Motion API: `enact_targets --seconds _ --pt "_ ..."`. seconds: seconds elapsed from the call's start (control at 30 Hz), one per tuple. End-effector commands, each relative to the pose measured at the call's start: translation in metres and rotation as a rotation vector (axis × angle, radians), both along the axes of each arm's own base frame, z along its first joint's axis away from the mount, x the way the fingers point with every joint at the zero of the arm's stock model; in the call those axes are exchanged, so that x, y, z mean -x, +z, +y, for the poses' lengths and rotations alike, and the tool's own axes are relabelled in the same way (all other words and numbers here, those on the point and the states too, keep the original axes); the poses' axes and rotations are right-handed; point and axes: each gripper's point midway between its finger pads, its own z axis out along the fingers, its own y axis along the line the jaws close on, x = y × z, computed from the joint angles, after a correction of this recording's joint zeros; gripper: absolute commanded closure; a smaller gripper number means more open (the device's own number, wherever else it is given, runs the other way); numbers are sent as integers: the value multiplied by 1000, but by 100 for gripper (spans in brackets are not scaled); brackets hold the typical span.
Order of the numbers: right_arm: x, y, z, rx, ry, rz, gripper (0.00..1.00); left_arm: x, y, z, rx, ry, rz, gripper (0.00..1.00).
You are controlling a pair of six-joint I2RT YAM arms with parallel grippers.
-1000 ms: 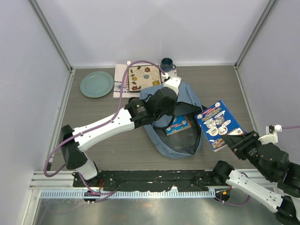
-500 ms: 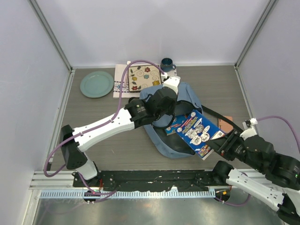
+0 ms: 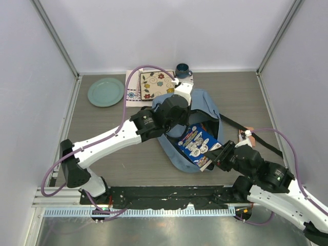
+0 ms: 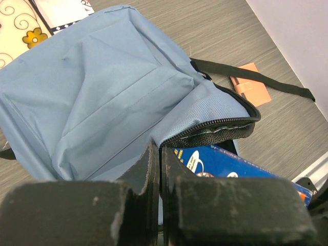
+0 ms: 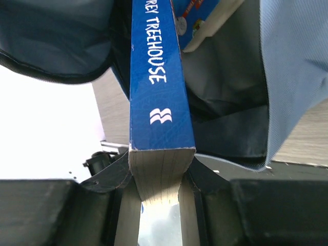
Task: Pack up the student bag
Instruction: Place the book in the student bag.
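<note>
The light-blue student bag (image 3: 210,105) lies open in the middle of the table. My left gripper (image 3: 180,114) is shut on the bag's upper zipper edge (image 4: 205,134) and holds the mouth open. My right gripper (image 3: 218,159) is shut on a thick blue book (image 3: 197,144) and holds it partly inside the bag's mouth. In the right wrist view the book's spine (image 5: 156,87) reads "TREEHOUSE" and points into the bag's dark inside. Another book (image 5: 197,20) lies deeper inside the bag. The bag's pale blue front (image 4: 102,87) fills the left wrist view.
A teal plate (image 3: 105,91) sits at the back left. A white embroidered mat (image 3: 158,84) and a dark cup (image 3: 182,70) are behind the bag. A small orange notebook (image 4: 251,89) lies under a black strap (image 3: 256,138) to the bag's right.
My right gripper has carried the blue book left from the table's right side into the bag's mouth. The left gripper has stayed shut on the bag's edge.
</note>
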Motion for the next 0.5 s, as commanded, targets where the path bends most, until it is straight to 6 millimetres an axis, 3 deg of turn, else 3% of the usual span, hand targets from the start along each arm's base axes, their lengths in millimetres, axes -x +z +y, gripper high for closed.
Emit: enact_targets --seconds 0.0,0.07,0.17,0.3,0.37,0.47 --pt "-35 67 17 -283 -115 -206 99 2 65 0 207 -9 -98 100" --pt "-48 53 17 -244 -171 -194 99 5 64 -3 214 -28 -89 100" --pt "-63 39 32 -252 -187 -199 99 12 61 -6 227 -64 -73 100" --pt "-82 35 39 -318 -255 -218 99 18 63 -5 242 -92 -74 100" --pt "-91 34 37 -346 -299 -238 99 22 66 -4 251 -109 -77 100" --pt "-108 16 27 -356 -409 -235 99 26 66 -8 255 -143 -78 100"
